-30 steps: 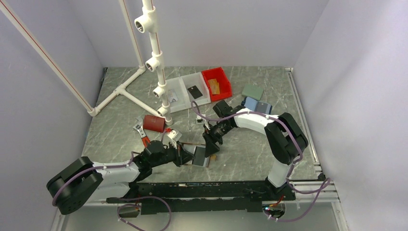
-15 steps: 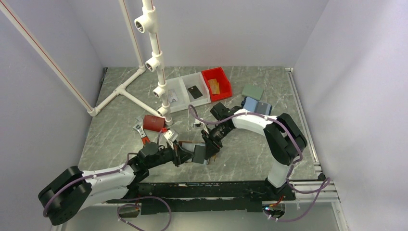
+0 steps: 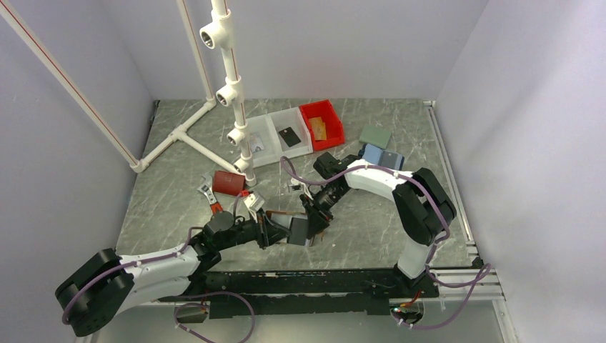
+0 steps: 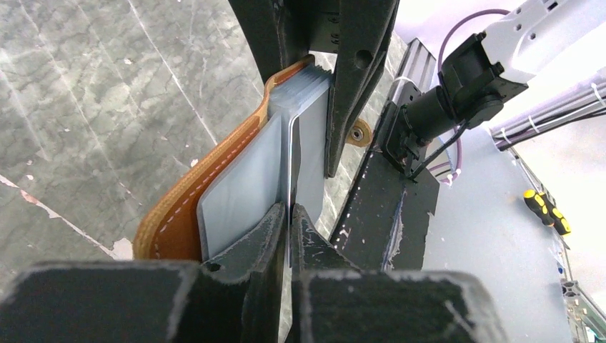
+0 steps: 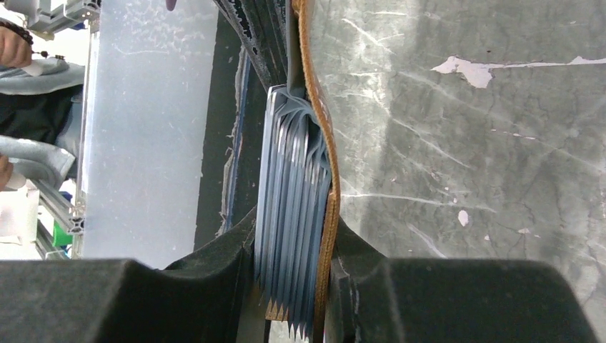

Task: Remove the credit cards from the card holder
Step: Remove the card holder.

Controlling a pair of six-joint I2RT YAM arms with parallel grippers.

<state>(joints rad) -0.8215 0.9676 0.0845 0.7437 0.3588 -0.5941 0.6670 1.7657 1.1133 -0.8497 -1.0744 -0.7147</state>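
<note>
Holder: I see the card holder (image 5: 330, 207) clamped between the right gripper (image 5: 291, 250) jaws, which stand narrowly parted.
Card: the left gripper (image 4: 288, 218) jaws are almost together, pinching the edge of one card (image 4: 290, 161).

Robotics laboratory cell: plain white walls (image 3: 321, 43) enclose a marbled surface (image 3: 371, 239), with left arm (image 3: 154, 261) and right arm (image 3: 421, 204) bolted to a black rail (image 3: 321, 282).

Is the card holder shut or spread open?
Partly spread: the right gripper clamps one end of the card holder; at the left gripper its brown cover bows off the pale panels.
</note>
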